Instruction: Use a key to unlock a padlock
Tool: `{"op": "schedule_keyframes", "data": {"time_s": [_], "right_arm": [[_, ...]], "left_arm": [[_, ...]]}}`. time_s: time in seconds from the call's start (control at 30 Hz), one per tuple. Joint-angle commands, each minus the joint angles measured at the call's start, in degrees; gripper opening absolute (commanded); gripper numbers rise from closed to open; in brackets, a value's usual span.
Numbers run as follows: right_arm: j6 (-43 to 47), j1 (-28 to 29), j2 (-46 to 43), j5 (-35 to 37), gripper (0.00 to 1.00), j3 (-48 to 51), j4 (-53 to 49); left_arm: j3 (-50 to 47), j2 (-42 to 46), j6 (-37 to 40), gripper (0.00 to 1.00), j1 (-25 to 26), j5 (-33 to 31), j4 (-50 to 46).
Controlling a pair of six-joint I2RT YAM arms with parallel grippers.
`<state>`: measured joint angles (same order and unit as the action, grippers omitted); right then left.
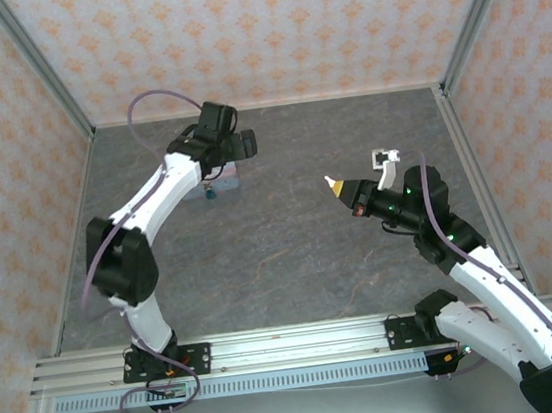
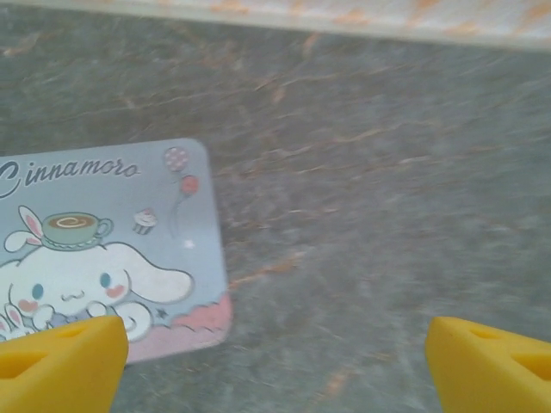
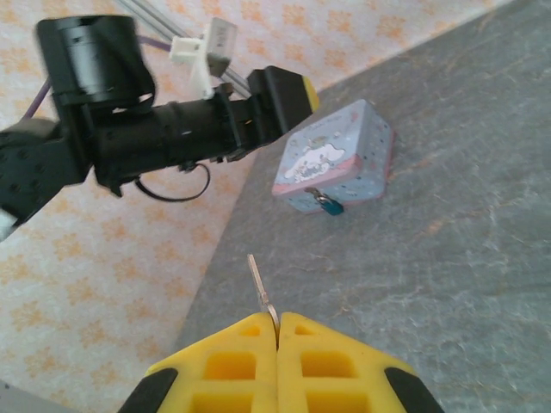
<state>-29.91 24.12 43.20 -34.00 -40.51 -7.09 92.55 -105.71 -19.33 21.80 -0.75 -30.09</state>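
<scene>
Right hand [image 3: 277, 335] clamped on key [image 3: 258, 280], left hand [image 2: 275, 366] spread above tin [image 2: 112, 249], padlock [image 3: 328, 204] seemingly on tin, grey marbled tabletop [image 1: 293, 265], patterned walls [image 1: 234, 30]

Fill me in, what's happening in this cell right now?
The right gripper is shut on the key, with the blade sticking out in front, held in the air well apart from the padlock. The padlock hangs at the front of the cartoon tin. The left gripper hovers open over the tin. Key not yet in the lock.
</scene>
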Motion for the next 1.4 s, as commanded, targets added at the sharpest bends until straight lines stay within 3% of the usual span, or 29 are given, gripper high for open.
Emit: {"op": "schedule_keyframes", "data": {"time_s": [0.0, 0.3, 0.5, 1.0, 1.37], "right_arm": [[1.3, 0.3, -1.4, 2.3, 0.00, -0.4, -2.8], [1.2, 0.4, -2.1, 2.8, 0.00, -0.2, -3.9], [1.6, 0.3, -2.4, 3.4, 0.00, -0.4, -4.9], [2.4, 0.3, -2.3, 5.3, 0.00, -0.6, -6.6], [3.6, -0.5, -3.1, 8.4, 0.00, -2.0, -12.2]], "left_arm": [[6.1, -5.7, 3.7, 0.90, -0.2, -5.6, -5.4], [17.1, -17.8, 5.2, 0.92, -0.4, -7.3, -10.0], [17.5, -20.5, 4.8, 0.92, -0.4, -6.5, -11.0], [-1.1, -12.1, 1.6, 0.92, 1.7, 1.6, -3.5], [-8.5, -8.0, -1.7, 0.90, 12.0, 2.4, -2.1]]}}
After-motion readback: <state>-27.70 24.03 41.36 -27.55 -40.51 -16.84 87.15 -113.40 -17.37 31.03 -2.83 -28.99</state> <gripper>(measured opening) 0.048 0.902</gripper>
